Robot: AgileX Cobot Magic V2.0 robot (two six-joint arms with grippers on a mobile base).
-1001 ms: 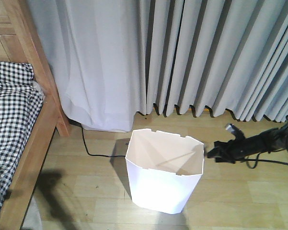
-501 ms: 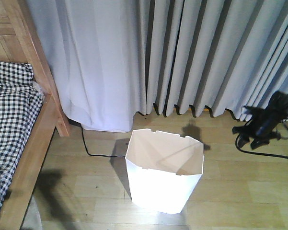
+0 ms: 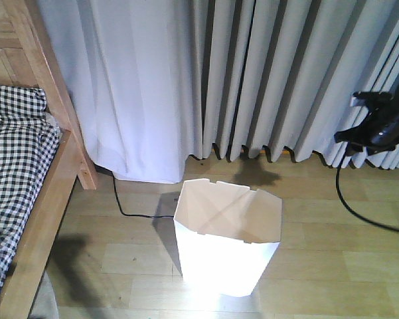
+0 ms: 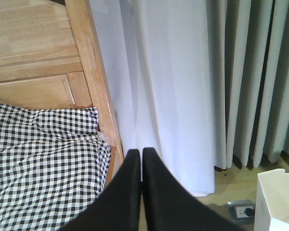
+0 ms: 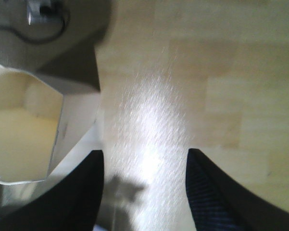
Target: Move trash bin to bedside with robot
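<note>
The white trash bin (image 3: 227, 246) stands upright on the wooden floor, right of the bed and a gap away from it. The bed's wooden post (image 3: 50, 86) and checkered bedding (image 3: 16, 153) are at the left. My right arm (image 3: 384, 126) hangs in the air at the far right, apart from the bin. In the right wrist view my right gripper (image 5: 144, 153) is open and empty over the floor, with the bin (image 5: 33, 130) to its left. My left gripper (image 4: 141, 151) is shut and empty, pointing at the post (image 4: 94, 72) and bedding (image 4: 43, 159).
Grey curtains (image 3: 285, 73) hang along the back wall. A black cable (image 3: 129, 211) runs on the floor behind the bin to a floor socket (image 4: 240, 210). The arm's own cable (image 3: 358, 209) hangs in the air at the right.
My right arm has let go of the bin's right rim and moved right and up, away from it. The bin has stayed in place.
</note>
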